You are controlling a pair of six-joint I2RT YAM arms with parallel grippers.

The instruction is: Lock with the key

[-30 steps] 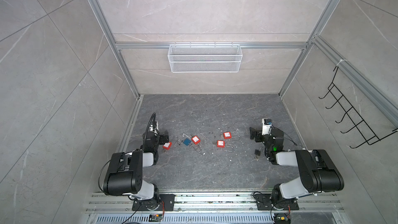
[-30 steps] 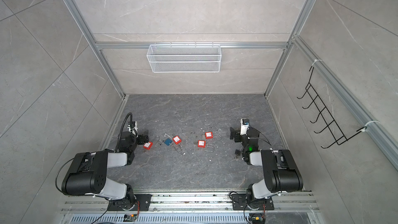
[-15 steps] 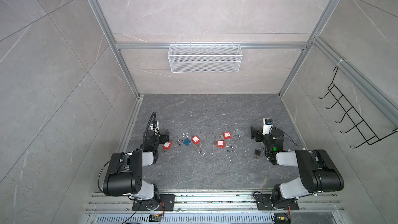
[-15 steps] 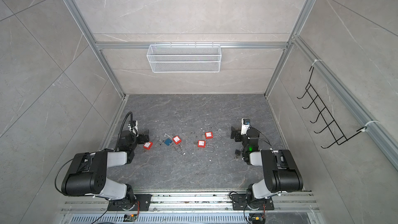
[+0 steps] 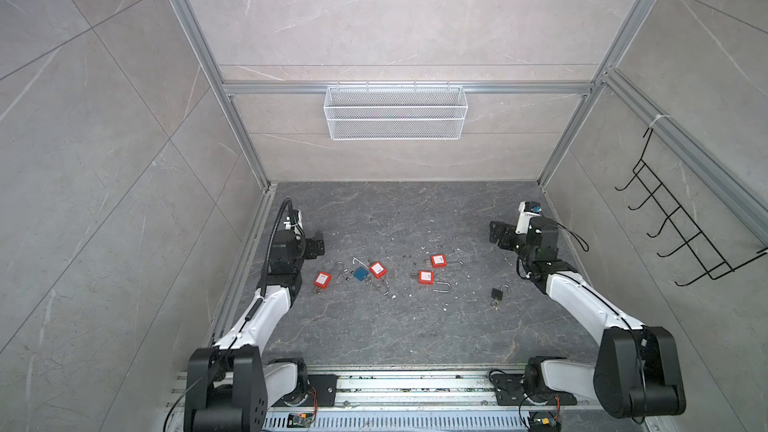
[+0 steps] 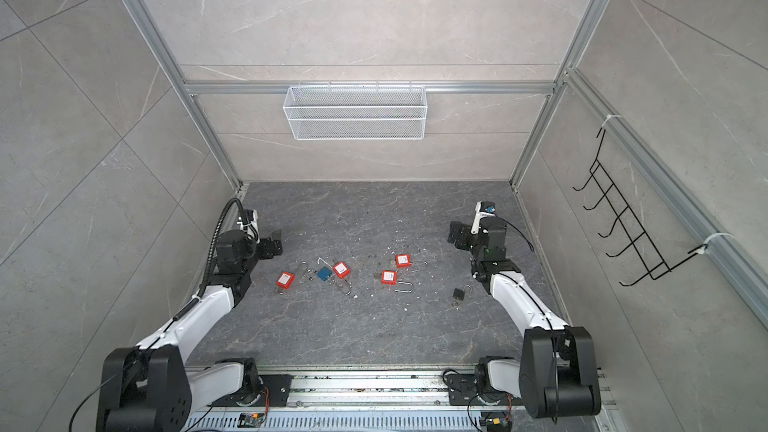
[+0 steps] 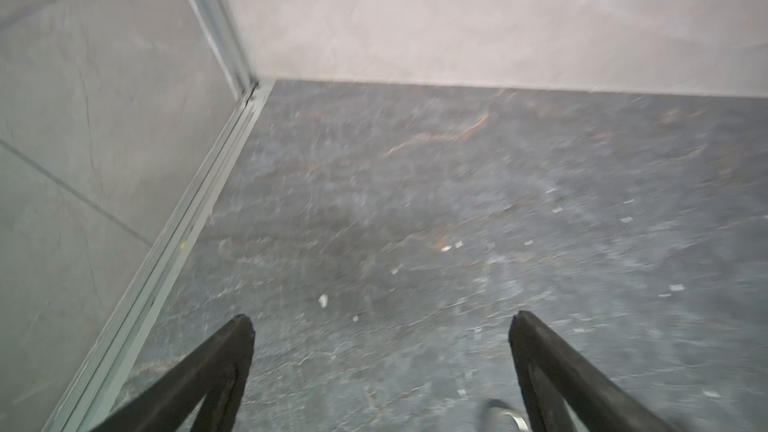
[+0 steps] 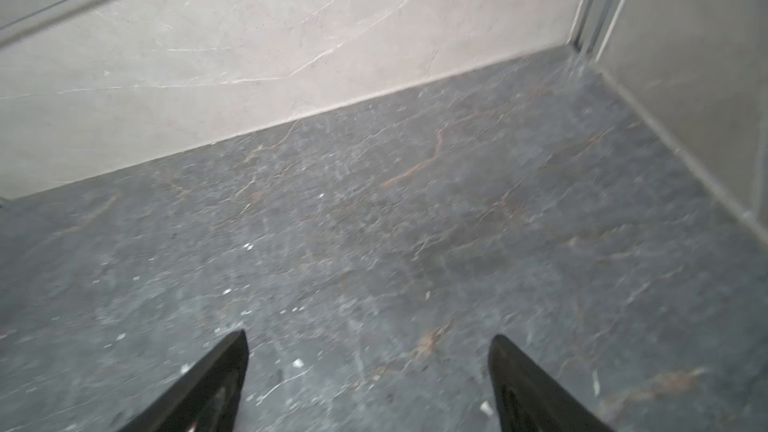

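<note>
Left gripper: fingers wide apart, empty, over bare floor
Right gripper: fingers apart, nothing between them
Locks: red padlock just beside the left gripper; blue padlock and three more red ones mid-floor; black padlock near the right arm
Key: too small to tell, perhaps at the black padlock's base
Risk: shackles tangle around the blue padlock, so a grab may drag neighbours; a thin key could slip

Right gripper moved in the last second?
Yes. The right gripper has shifted up the top view, away from the black padlock, toward the back wall.
</note>
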